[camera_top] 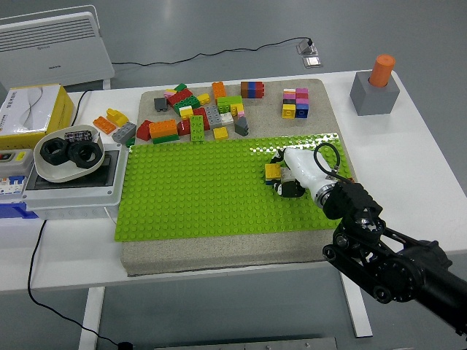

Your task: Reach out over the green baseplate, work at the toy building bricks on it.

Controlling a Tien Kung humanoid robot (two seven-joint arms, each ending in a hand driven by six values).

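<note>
Bright, even overhead light fills the scene — shadows are soft and short. A pale band of glare lies on the green baseplate (197, 189) along its far edge, just beyond the right hand (290, 173). Focus is sharp around the hand; the white table (423, 168) reads slightly washed out — no motion blur

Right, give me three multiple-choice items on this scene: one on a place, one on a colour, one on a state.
1. The loose pile of toy bricks lies:
A. beyond the green studded baseplate
B. on the floor
C. in the white bowl

2. The cylinder on the grey block is:
A. blue
B. orange
C. black

3. The right robot hand is:
A. off the table
B. holding the bowl
C. curled at a small yellow brick

Answers: A, the pile lies past the far edge; B, plainly orange; C, fingers surround the brick.
</note>
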